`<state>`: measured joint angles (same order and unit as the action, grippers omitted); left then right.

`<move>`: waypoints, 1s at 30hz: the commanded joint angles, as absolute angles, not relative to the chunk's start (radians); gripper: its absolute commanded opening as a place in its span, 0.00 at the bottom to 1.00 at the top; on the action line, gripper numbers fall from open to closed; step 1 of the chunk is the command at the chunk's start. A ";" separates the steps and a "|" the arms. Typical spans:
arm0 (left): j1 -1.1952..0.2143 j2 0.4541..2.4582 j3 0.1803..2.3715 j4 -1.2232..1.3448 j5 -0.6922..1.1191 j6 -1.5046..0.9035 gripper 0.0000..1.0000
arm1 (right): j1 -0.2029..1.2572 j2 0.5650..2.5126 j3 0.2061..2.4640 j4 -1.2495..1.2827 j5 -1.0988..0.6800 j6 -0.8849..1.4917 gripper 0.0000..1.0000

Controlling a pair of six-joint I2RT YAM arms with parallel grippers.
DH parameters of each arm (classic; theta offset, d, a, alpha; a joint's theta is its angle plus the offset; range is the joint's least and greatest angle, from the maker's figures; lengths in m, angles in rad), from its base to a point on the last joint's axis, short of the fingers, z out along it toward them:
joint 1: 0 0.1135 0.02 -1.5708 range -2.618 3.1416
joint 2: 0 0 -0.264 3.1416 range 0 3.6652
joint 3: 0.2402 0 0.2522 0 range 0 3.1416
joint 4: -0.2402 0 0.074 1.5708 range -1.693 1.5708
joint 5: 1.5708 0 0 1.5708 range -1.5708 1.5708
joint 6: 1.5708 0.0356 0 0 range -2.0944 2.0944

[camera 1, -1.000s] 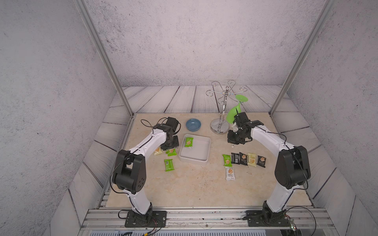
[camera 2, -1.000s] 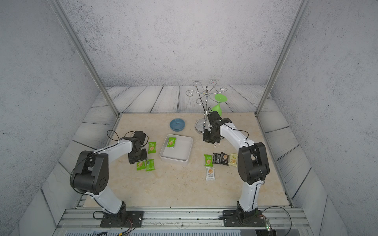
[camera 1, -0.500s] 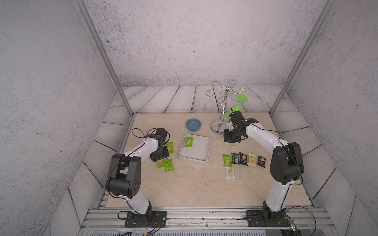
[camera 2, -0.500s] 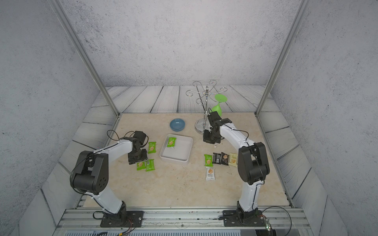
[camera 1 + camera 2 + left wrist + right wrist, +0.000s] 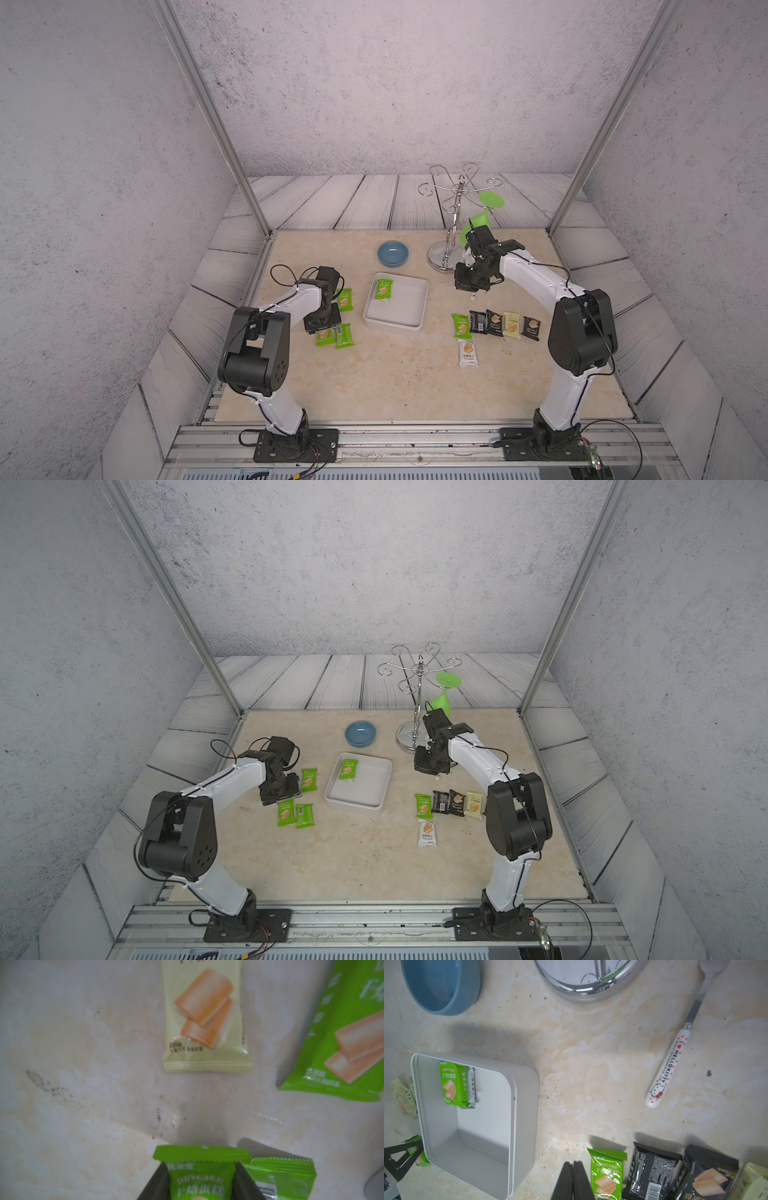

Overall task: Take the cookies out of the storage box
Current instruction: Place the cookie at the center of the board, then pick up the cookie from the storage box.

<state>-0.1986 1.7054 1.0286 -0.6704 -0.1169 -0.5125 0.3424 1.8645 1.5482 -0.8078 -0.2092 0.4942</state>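
Left arm lowered since a second ago, right arm almost unmoved.
Your left gripper [image 5: 200,1165], elbow folded low, pinches a green packet [image 5: 199,1178] left of the storage box [image 5: 392,330]; a second green packet [image 5: 384,289] lies in its far left corner; your right gripper [image 5: 573,1169], pressed together and empty, hangs on the far side of the row of cookies [image 5: 494,323], arm outstretched.

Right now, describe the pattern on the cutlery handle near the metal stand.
Handle: white with red dots and black lettering; clearest in right wrist view.
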 commanded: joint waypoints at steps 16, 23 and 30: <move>-0.192 1.669 1.063 -0.719 -0.134 -0.509 0.66 | 0.347 1.820 1.520 -0.812 -0.172 0.480 0.09; -0.210 1.641 1.186 -0.755 -0.046 -0.525 0.66 | 0.344 1.775 1.464 -0.792 -0.156 0.480 0.09; -0.271 1.668 1.343 -0.773 0.010 -0.525 0.66 | 0.339 1.714 1.385 -0.779 -0.143 0.486 0.09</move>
